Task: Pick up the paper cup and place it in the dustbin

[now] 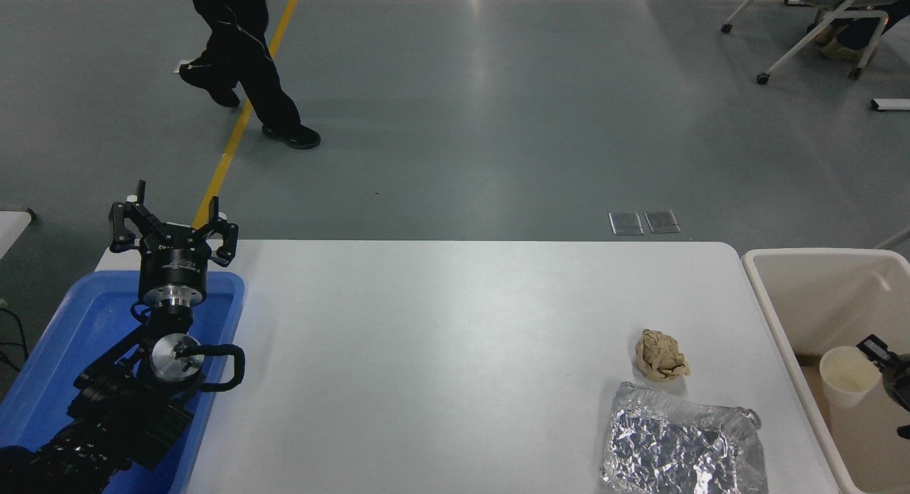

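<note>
Right gripper (881, 357): head view shows only its black tip entering at the right edge, inside the dustbin's opening. It sits against the right side of the paper cup's rim, but it has let go of the cup.
Paper cup (844, 375): upright, mouth up, cream inside showing, down within the dustbin near its left wall.
Key relation: the cup lies immediately to the left of your right gripper, touching or nearly so; its long axis runs vertical.
Dustbin (780, 352): large cream bin just off the right end of the tabletop.
Left gripper (173, 227): parked at the lower left with fingers spread wide, above the far end of a blue tray (78, 316), well apart from the cup.
Nearer arm: the right one, by far.
Tabletop (441, 352): carries a crumpled brown paper ball (660, 355) and a foil bag (679, 448), both left of the bin.
Judgement: the cup looks already delivered; withdrawing upward seems all that remains.
</note>
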`<action>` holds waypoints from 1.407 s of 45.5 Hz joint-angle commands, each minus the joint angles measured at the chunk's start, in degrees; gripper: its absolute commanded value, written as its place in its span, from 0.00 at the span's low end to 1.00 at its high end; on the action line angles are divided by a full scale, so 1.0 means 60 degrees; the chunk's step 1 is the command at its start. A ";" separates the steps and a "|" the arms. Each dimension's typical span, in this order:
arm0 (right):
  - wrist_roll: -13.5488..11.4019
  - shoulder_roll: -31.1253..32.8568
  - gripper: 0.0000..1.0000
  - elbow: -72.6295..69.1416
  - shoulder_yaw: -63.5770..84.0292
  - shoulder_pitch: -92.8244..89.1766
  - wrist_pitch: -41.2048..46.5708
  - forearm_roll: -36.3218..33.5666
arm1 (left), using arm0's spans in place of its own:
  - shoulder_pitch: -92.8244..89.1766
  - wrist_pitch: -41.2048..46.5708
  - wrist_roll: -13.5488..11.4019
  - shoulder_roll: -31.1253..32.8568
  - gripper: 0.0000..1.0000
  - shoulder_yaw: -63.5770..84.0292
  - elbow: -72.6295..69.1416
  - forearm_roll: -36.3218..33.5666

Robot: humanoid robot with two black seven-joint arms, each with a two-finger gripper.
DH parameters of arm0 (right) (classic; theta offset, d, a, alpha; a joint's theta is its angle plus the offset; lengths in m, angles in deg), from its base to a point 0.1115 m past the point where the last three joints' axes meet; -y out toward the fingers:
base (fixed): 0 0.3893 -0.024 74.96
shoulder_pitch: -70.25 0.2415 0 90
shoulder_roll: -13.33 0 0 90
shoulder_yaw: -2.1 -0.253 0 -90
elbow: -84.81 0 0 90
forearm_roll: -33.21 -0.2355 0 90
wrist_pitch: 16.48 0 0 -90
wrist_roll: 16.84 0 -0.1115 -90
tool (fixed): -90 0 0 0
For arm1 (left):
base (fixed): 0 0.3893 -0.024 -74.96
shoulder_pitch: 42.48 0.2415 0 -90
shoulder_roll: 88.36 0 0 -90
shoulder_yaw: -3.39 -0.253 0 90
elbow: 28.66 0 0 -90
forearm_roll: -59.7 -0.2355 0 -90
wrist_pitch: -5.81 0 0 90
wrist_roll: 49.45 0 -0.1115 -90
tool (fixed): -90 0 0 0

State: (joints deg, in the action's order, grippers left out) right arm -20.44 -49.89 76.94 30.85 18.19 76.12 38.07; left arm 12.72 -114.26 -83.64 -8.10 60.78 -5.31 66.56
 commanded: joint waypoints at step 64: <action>0.0116 0.0472 1.00 -1.1857 0.7337 1.3362 0.1896 -0.0034 | 0.0000 -0.0013 0.0029 0.0013 0.99 -0.0015 0.0020 -0.0029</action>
State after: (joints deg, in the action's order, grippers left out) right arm -19.75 -46.84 18.18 70.78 83.46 81.10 37.79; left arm 12.72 -114.35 -83.52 -8.03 60.74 -5.24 66.42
